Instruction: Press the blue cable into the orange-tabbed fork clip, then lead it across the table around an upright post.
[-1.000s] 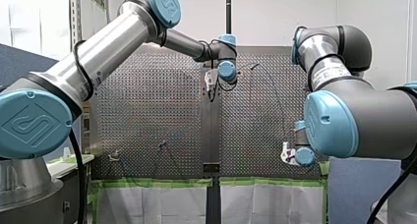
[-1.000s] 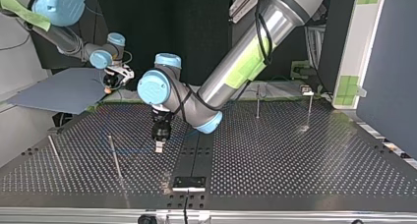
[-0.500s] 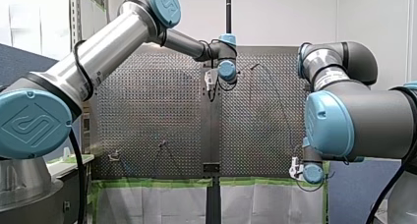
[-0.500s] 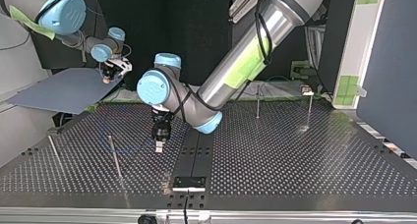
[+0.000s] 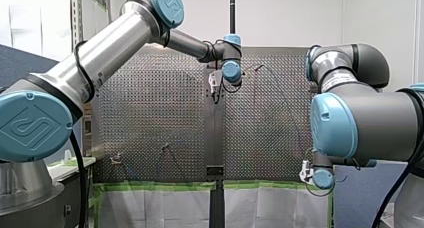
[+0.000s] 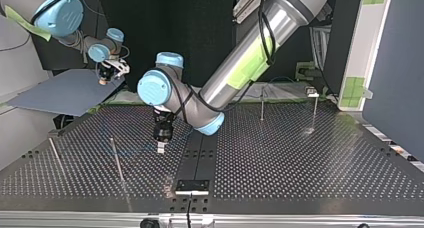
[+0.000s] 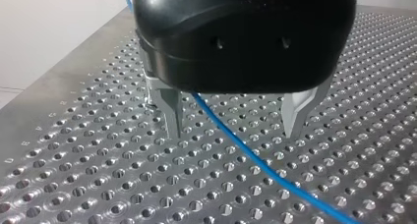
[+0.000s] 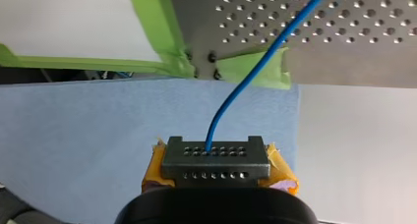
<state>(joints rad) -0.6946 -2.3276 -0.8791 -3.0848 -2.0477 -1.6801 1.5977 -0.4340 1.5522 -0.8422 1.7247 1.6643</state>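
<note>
Grip on the blue cable (image 8: 236, 89) lies with the right gripper (image 8: 215, 161). Its fingers are closed, with yellow pads (image 8: 280, 167) showing at both sides, and the cable emerges from the middle of the closed tips. Ahead of this gripper the cable rises in a gentle curve to the edge of the perforated table (image 8: 344, 47), crossing a patch of green tape (image 8: 157, 32) at the corner. The gripper itself hangs off the table, over a blue sheet (image 8: 74, 130). Probable purpose: a clamped end held outside the work area anchors the cable and leaves its run over the table free.

The left gripper (image 7: 233, 134) is wide open and holds nothing. Its two metal fingers (image 7: 169, 111) point down at the table; whether the tips touch it cannot be told. The cable lies on the table, passes under the palm and runs out between the fingers, roughly midway, touching neither. Probable purpose: straddling places the cable inside the closing path, so a single closing stroke would capture it.

The orange-tabbed fork clip cannot be identified with certainty in any view. Thin upright posts (image 6: 262, 103) stand well apart from the left gripper, on the side its own arm comes from. Neither pressing-in nor routing appears done.
</note>
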